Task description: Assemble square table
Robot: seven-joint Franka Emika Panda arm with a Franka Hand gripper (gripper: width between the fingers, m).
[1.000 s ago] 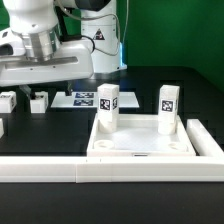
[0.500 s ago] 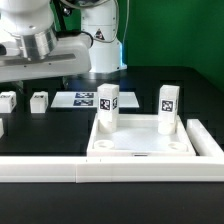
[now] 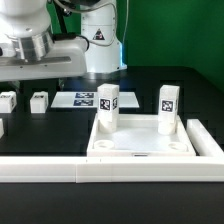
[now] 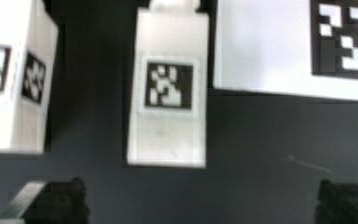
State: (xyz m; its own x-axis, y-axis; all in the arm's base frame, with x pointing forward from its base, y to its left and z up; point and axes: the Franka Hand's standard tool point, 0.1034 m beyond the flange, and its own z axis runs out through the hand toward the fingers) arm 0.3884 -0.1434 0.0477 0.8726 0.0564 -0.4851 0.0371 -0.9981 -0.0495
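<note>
Judged mid-assembly, at the fetching of a third leg. Counted: one large white plastic square top with raised rim (image 3: pixel 150 143), lying on the black table (image 3: pixel 200 100) toward the exterior view's right; two short white tagged block legs (image 3: pixel 108 106) upright in its far corners; two more loose legs (image 3: pixel 39 100) lying well apart from it. Noted fingers (image 4: pixel 55 200) spread and empty above a lying leg (image 4: pixel 171 95). Next, by judgement: lower, straddle that leg squarely, close.

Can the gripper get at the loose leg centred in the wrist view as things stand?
Probably yes: the gripper is open, the leg sits within its finger span with bare dark table either side, and the neighbouring leg sits apart.
</note>
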